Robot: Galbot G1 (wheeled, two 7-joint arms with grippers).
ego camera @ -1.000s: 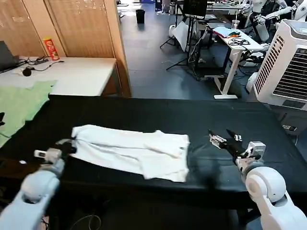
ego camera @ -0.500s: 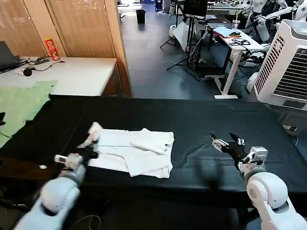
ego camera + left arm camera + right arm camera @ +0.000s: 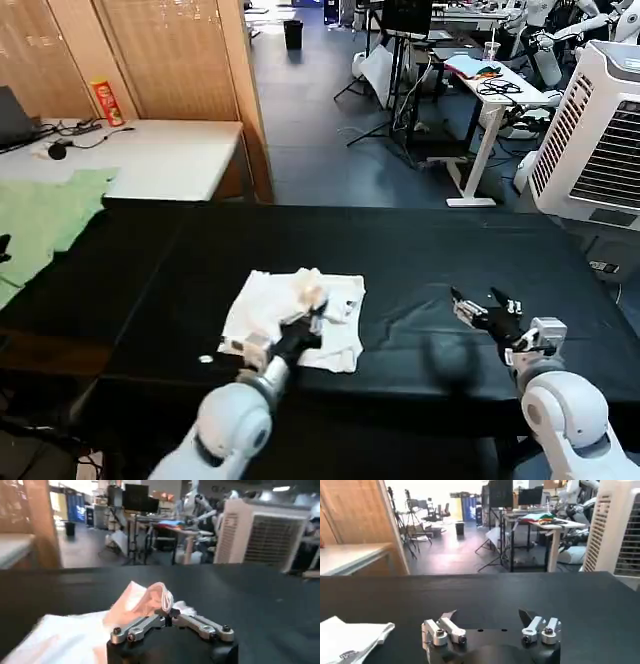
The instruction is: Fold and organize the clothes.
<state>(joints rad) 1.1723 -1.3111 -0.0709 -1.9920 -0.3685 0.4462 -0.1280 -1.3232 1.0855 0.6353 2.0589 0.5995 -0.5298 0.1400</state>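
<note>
The white T-shirt [image 3: 290,305] lies bunched and partly folded on the black table [image 3: 420,250], left of the middle. My left gripper [image 3: 308,322] is shut on a lifted fold of the shirt [image 3: 157,594], with the cloth pinched between its fingertips over the rest of the garment. My right gripper [image 3: 484,310] stands open over bare table at the right, apart from the shirt, with nothing between its fingers [image 3: 448,616]. A corner of the shirt [image 3: 350,636] lies off to one side of it.
A light green cloth [image 3: 45,215] lies at the table's far left beside a white desk [image 3: 150,155] with a red can [image 3: 105,100]. A white fan unit [image 3: 600,130] stands at the right. The table's near edge runs just below both grippers.
My left gripper has carried the shirt's left end rightward across the table, doubling the shirt over into a smaller heap. The right gripper has drawn slightly back toward the near edge.
</note>
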